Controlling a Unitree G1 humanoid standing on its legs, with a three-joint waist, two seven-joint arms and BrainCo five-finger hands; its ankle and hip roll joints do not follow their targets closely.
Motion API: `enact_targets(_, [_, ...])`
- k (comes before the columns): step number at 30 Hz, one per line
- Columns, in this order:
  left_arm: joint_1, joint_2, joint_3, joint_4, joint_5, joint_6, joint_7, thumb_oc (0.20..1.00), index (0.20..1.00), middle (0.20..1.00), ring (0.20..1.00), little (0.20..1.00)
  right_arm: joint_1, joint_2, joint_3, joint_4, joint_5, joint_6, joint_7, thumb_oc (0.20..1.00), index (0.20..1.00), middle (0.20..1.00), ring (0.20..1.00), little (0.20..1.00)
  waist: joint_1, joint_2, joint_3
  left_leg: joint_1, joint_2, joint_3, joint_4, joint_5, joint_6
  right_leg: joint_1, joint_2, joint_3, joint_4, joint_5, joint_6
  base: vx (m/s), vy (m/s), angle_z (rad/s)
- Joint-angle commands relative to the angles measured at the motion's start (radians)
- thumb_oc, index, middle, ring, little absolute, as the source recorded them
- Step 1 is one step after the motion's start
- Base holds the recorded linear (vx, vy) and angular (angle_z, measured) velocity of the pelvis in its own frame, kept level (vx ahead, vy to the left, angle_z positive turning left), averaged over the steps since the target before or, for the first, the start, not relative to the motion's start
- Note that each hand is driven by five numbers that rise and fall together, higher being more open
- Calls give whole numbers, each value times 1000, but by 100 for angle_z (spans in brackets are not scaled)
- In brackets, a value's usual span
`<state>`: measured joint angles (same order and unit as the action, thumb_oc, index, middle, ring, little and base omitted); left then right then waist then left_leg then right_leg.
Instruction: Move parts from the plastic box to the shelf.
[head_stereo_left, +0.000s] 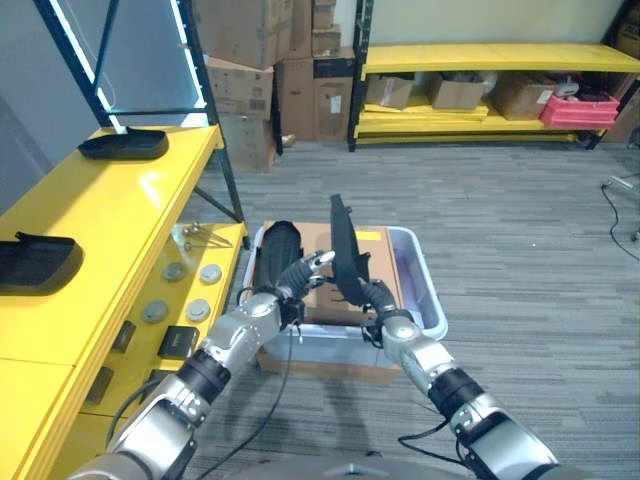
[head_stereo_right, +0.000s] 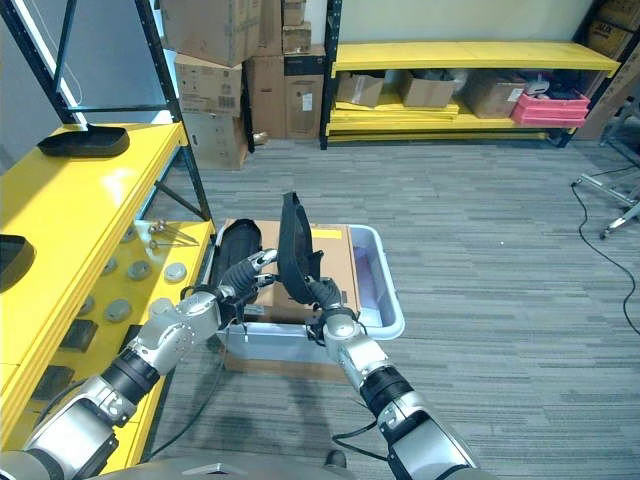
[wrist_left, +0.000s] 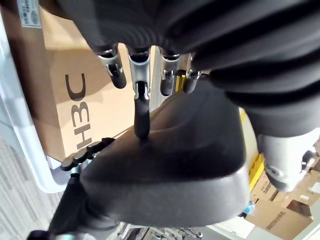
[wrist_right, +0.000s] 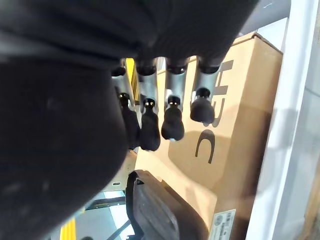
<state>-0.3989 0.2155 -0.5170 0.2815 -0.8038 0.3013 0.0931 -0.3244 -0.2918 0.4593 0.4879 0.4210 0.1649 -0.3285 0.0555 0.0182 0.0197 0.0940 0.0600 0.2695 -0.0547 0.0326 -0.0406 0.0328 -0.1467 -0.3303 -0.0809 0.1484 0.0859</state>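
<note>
The right hand (head_stereo_left: 378, 296) holds a black moulded part (head_stereo_left: 345, 250) upright above the pale plastic box (head_stereo_left: 428, 290), its fingers curled round the part's lower edge. The left hand (head_stereo_left: 297, 277) reaches in with fingers relaxed, one fingertip touching the part. A second black part (head_stereo_left: 272, 255) lies at the box's left edge. This looks like the lift-out step; next, the part must swing left to the yellow shelf (head_stereo_left: 110, 220), where two black parts already lie.

2 head eyes looking down, 2 wrist close-ups, all sharing plastic box (head_stereo_left: 425, 290)

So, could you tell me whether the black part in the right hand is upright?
Upright: the black part stands on edge above the plastic box, right hand gripping its base.
</note>
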Motion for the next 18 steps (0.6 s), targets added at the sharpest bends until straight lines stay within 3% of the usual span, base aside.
enact_targets(1, [-69, -45, 13, -2, -16, -78, -32, 1000, 1000, 1000, 1000, 1000, -54, -13, -18, -23, -80, -117, 34, 200, 200, 200, 200, 200, 25, -2, -16, -50, 49, -39, 14, -8, -31, 56, -74, -46, 40, -104, 103, 3, 7, 11])
enact_targets(5, [-69, -46, 8, 19, 10, -90, -33, 1000, 1000, 1000, 1000, 1000, -73, -23, -4, -15, -170, -118, 22, 200, 200, 200, 200, 200, 34, -2, -13, -53, 46, -49, 13, -8, -30, 57, -75, -49, 45, -109, 103, 2, 4, 9])
enact_targets(8, [-66, -36, 18, 29, 16, -104, -51, 1000, 1000, 1000, 1000, 1000, -90, -39, 1, -24, -175, -89, 6, 200, 200, 200, 200, 200, 40, -3, -12, -52, 45, -56, 10, -6, -30, 60, -73, -50, 47, -112, 102, 3, 1, 1])
enact_targets(18, [-40, -3, 56, -4, -15, -69, -47, 1000, 1000, 1000, 1000, 1000, -102, -122, -75, 2, -131, -100, -66, 200, 200, 200, 200, 200, 57, -4, -7, -49, 44, -73, 4, 1, -30, 69, -73, -57, 61, -122, 100, 23, 5, 7])
